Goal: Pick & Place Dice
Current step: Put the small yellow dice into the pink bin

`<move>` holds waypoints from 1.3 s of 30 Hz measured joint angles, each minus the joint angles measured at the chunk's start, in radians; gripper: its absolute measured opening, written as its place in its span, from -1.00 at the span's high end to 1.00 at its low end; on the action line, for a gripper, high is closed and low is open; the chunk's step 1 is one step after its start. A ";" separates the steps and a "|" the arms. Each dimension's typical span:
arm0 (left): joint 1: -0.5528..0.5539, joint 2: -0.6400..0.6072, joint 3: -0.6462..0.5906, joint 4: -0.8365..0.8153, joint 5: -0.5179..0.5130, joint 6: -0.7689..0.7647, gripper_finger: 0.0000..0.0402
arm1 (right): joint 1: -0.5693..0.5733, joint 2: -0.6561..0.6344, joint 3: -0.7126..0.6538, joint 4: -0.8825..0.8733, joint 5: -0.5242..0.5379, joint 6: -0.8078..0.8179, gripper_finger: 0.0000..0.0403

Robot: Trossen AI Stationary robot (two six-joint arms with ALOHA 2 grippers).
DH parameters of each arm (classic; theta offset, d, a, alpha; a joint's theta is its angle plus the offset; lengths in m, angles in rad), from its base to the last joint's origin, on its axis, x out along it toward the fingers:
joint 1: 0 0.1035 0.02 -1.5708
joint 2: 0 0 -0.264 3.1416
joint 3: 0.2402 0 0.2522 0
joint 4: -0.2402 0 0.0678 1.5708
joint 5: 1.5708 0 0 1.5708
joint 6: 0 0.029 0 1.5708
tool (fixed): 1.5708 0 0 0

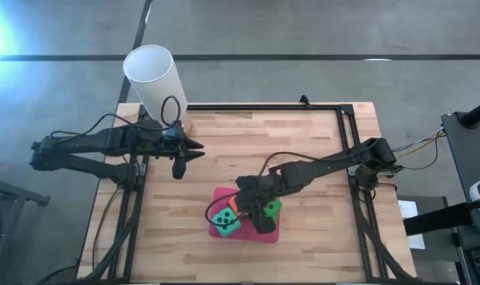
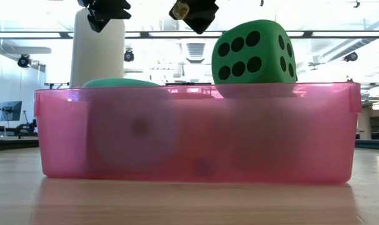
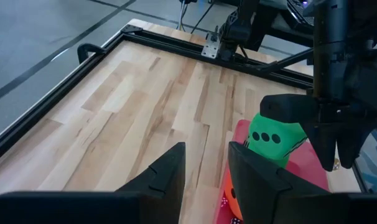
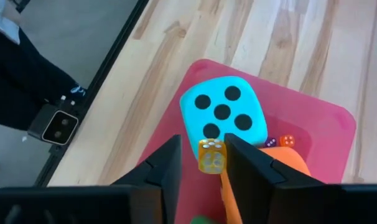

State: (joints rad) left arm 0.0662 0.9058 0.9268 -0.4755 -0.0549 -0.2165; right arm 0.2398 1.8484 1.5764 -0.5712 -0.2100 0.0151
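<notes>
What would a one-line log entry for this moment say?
left gripper: open, empty, near white cup | right gripper: over pink tray, small yellow die at tip
</notes>
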 joint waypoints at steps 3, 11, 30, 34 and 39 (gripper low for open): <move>0.000 0.000 0.000 0.000 0.003 0.007 0.38 | -0.001 0.000 0.000 0.000 0.000 0.000 0.33; 0.000 0.000 0.000 0.000 0.003 0.009 0.38 | -0.015 0.001 0.000 -0.003 0.009 0.000 0.23; 0.000 0.000 0.000 0.000 0.003 0.011 0.37 | -0.030 -0.031 0.015 -0.160 0.026 0.133 0.32; 0.000 0.000 0.000 0.000 0.003 0.011 0.39 | -0.030 -0.031 0.015 -0.191 0.026 0.135 0.29; 0.001 0.000 0.000 0.000 0.003 0.011 0.38 | -0.030 -0.031 0.015 -0.193 0.026 0.134 0.26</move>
State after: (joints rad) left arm 0.0669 0.9058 0.9268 -0.4754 -0.0517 -0.2058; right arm 0.2096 1.8172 1.5917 -0.7640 -0.1841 0.1495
